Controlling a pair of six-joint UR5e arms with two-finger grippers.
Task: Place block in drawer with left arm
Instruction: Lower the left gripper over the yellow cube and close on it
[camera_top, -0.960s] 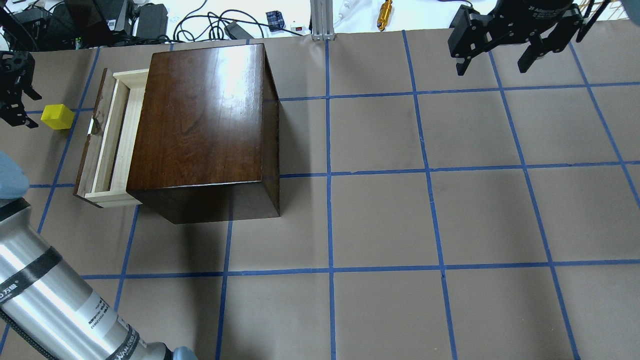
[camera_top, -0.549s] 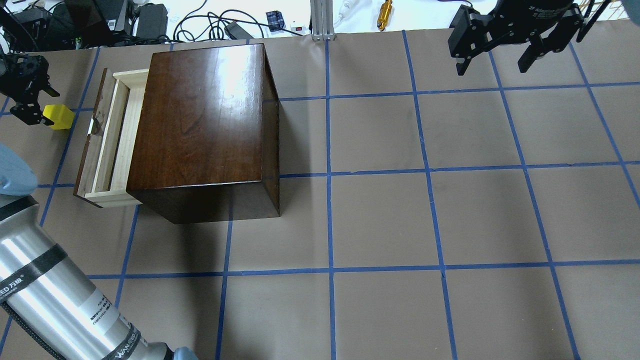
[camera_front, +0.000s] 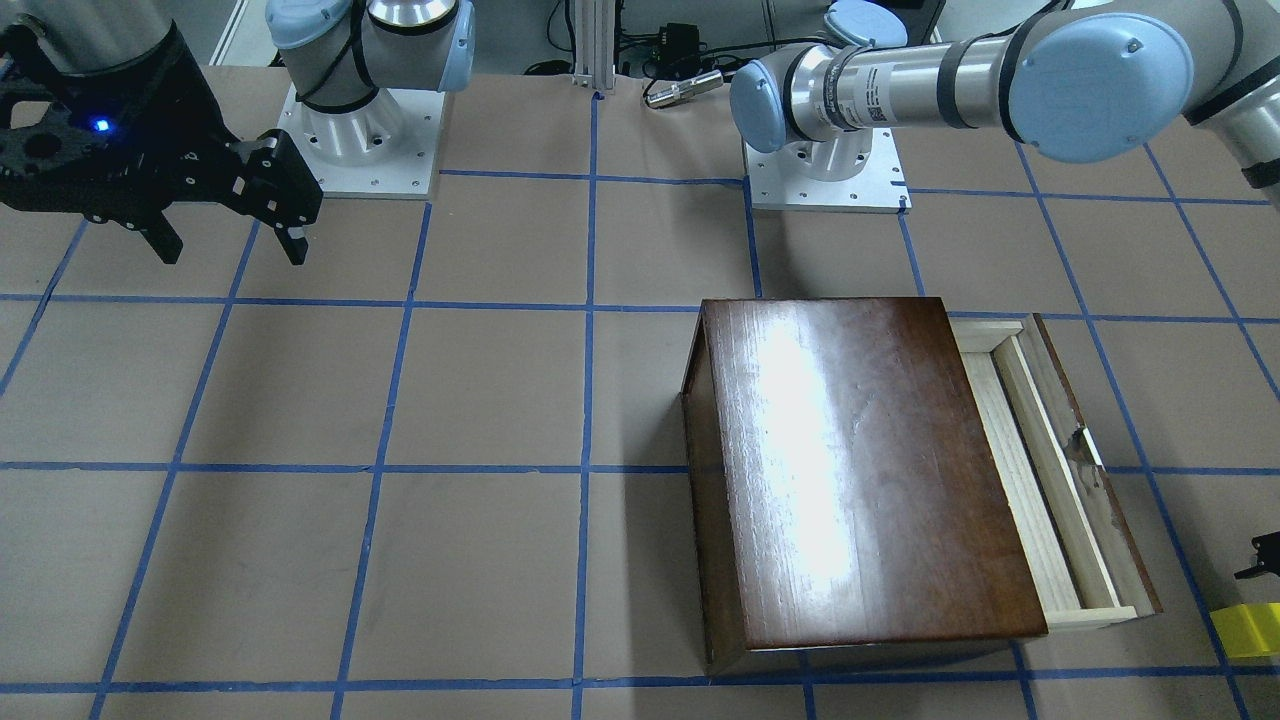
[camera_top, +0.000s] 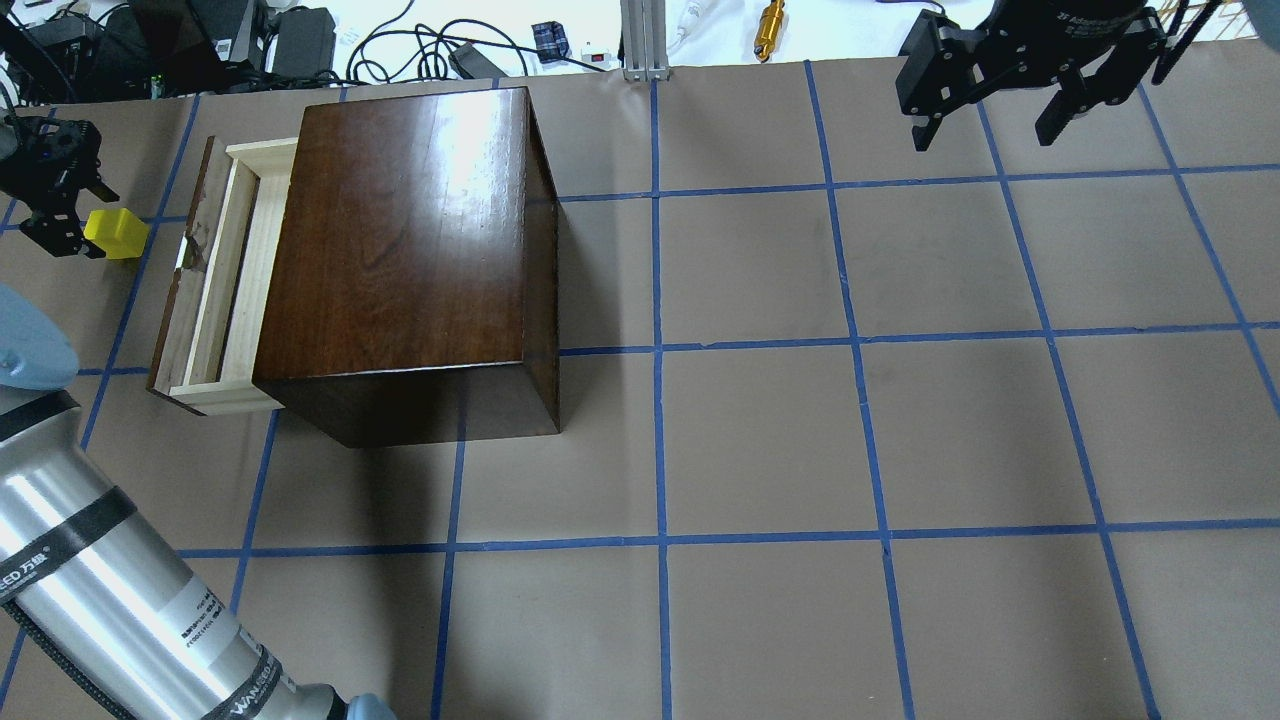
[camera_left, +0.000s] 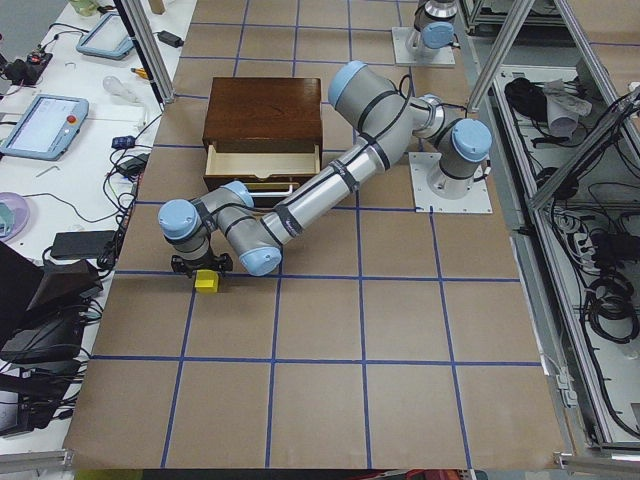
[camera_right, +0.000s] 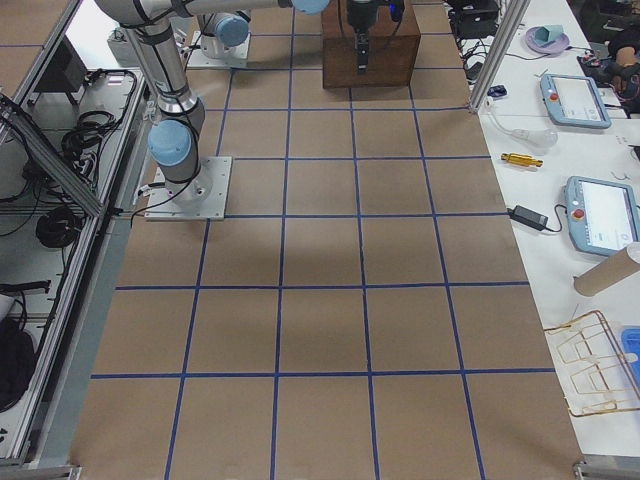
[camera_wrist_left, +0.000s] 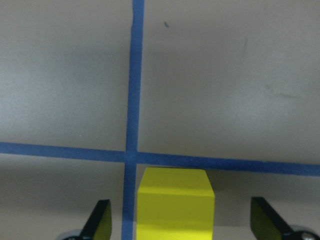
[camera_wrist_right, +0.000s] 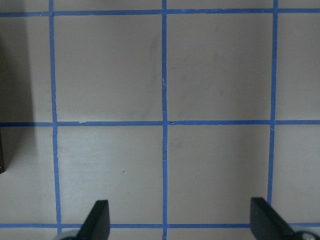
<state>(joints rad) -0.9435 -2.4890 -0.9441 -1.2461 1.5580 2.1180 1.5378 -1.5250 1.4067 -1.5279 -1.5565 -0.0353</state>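
Brown paper gridded with blue tape covers the table (camera_top: 760, 440). At its left edge the left gripper (camera_top: 78, 217) has its fingers spread either side of the block (camera_top: 120, 235), clear of it. The block sits on the paper just beside the open drawer (camera_top: 250, 270) of the dark box (camera_top: 400, 230). Far right, the right gripper (camera_top: 982, 138) hangs spread, holding nothing.

I see the left arm (camera_top: 100, 600) as silver-grey tubing, black-banded, with light-blue joint caps (camera_front: 1100, 85); right gripper (camera_front: 230, 245) black, blue LED (camera_front: 101, 126).
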